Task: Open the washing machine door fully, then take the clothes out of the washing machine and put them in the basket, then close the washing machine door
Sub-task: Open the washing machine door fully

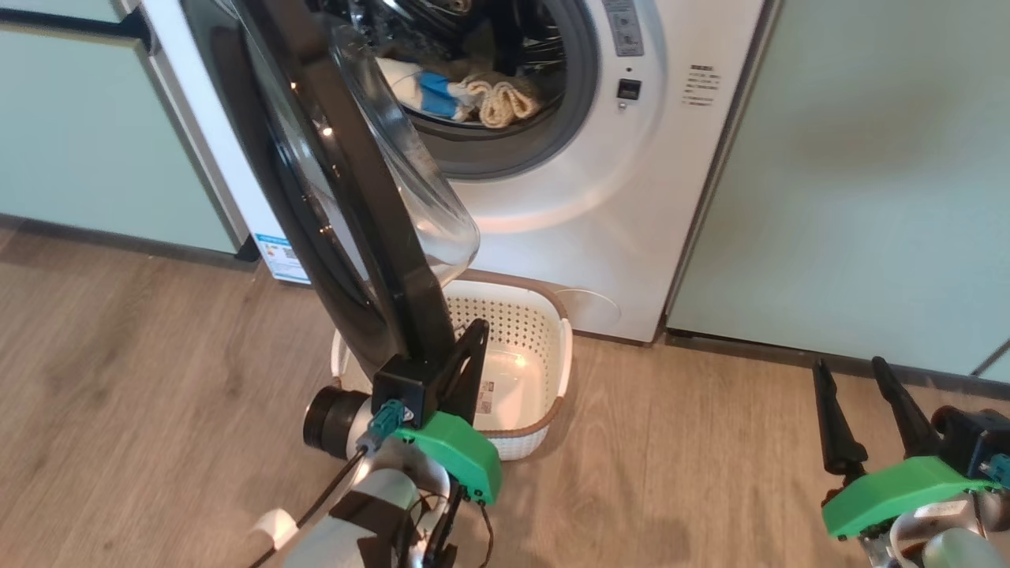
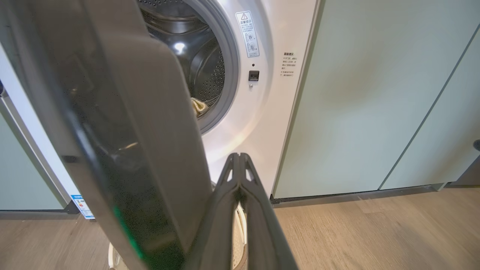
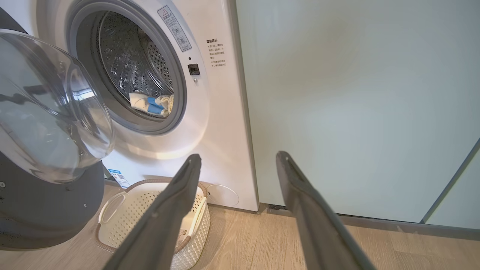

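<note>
The white washing machine (image 1: 631, 197) stands with its door (image 1: 347, 197) swung out, edge-on to me in the head view, glass bowl facing the drum. Clothes (image 1: 497, 102) lie in the drum: a cream ribbed knit with blue and white parts, also in the right wrist view (image 3: 150, 105). My left gripper (image 1: 473, 331) is shut with nothing in it, close against the inner side of the door's low edge (image 2: 131, 131). The basket (image 1: 564, 331) sits on the floor under the door and holds no clothes. Low at the right, my right gripper (image 1: 851, 367) stands open, apart from everything.
Pale green cabinets flank the machine, one on the right (image 1: 868, 158) and one on the left (image 1: 79, 134). The wood floor (image 1: 694, 473) runs between the basket and my right gripper. The door overhangs the basket's left half.
</note>
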`<state>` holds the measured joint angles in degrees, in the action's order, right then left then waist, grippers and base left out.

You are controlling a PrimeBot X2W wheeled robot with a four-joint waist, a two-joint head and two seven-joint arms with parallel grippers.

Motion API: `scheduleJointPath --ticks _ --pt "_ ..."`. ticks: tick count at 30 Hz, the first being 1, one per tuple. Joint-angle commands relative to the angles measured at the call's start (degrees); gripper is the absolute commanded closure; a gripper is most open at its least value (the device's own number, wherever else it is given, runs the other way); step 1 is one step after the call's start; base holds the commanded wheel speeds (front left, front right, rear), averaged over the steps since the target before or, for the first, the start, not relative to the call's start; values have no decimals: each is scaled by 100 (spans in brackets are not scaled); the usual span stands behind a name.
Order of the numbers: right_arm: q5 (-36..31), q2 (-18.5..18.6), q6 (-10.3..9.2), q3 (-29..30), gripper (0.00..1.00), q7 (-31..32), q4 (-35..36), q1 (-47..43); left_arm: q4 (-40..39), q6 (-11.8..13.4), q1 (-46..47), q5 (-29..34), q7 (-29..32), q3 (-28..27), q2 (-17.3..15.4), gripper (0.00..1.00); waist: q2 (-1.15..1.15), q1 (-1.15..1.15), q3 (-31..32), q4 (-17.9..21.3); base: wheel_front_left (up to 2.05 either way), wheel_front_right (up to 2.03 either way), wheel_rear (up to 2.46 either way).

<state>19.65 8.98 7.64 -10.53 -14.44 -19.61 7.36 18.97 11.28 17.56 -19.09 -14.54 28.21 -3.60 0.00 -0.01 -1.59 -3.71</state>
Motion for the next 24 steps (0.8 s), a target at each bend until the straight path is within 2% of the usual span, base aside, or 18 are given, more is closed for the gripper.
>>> scheduleJointPath --ticks 1,24 --pt "-43 64 -15 -82 0 -56 177 156 -195 84 145 22 24 -252 -217 100 0 1 11 -87 0 0 0" --pt "-41 0 -15 -60 0 -56 140 116 -1025 251 -381 34 444 -218 -749 100 0 1 131 -878 0 0 0"
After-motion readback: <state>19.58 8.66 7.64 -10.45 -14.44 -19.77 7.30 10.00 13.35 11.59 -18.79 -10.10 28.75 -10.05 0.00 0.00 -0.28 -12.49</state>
